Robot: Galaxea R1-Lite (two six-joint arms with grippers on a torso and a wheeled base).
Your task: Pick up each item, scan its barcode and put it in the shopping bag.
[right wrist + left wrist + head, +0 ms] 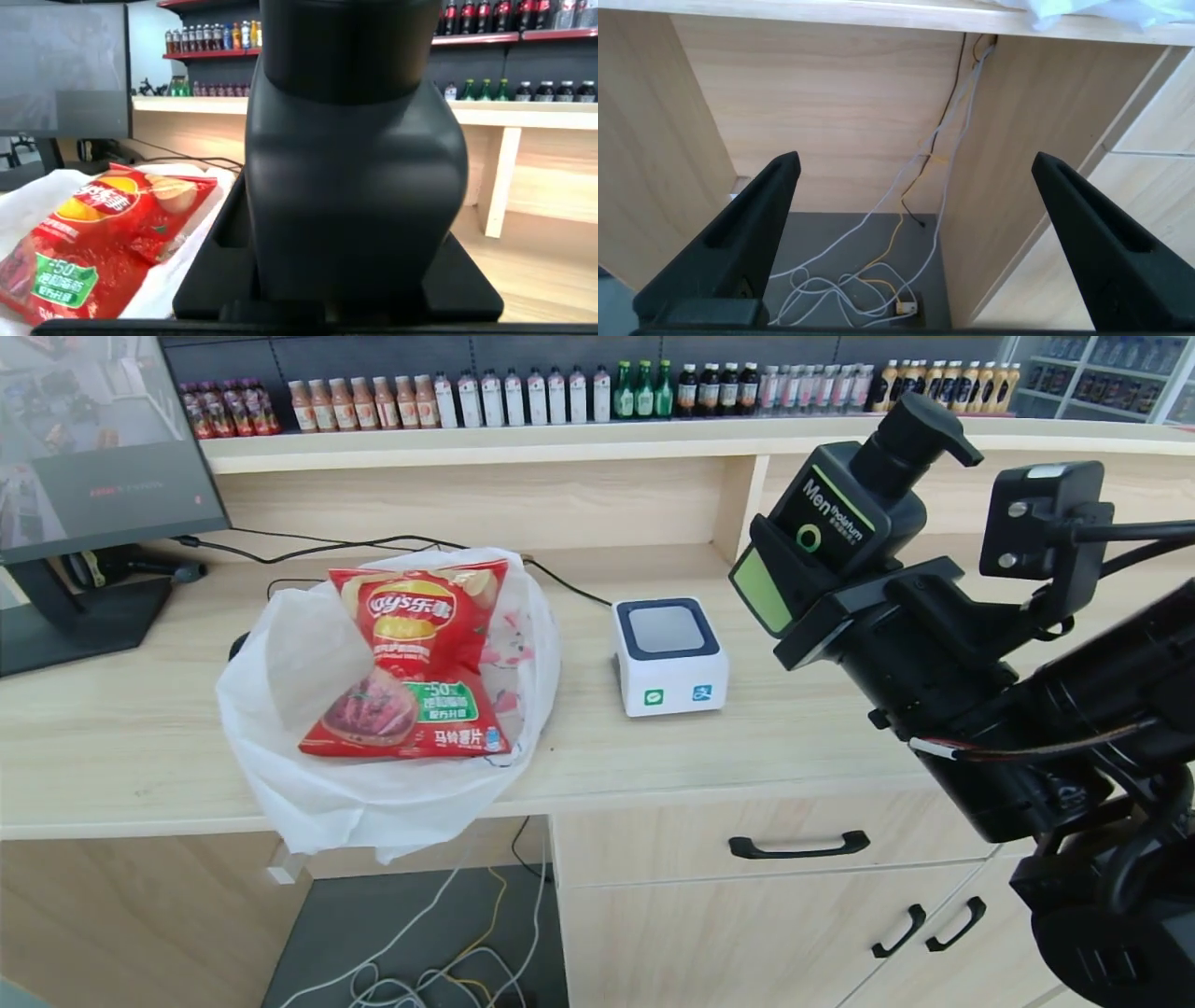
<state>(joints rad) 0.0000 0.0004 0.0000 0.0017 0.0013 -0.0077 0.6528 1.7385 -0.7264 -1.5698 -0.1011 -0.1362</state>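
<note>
One scanner (668, 656) — beside shopping bag (299, 663), bottle (840, 513) gripped

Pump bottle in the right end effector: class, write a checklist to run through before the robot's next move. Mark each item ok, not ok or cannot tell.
1. Grip: ok. The right end effector is shut on the pump bottle, which is held above the counter.
2. Scanner window free: ok. The scanner faces up with nothing on it.
3. Bottle over scanner: not ok. It hangs to the scanner's right.
4. Barcode turned toward scanner: cannot tell. No barcode shows.
5. Shopping bag open: ok. Its mouth gapes, with the chip bag inside.
6. Left end effector out of the way: ok. It is open, below counter level.
</note>
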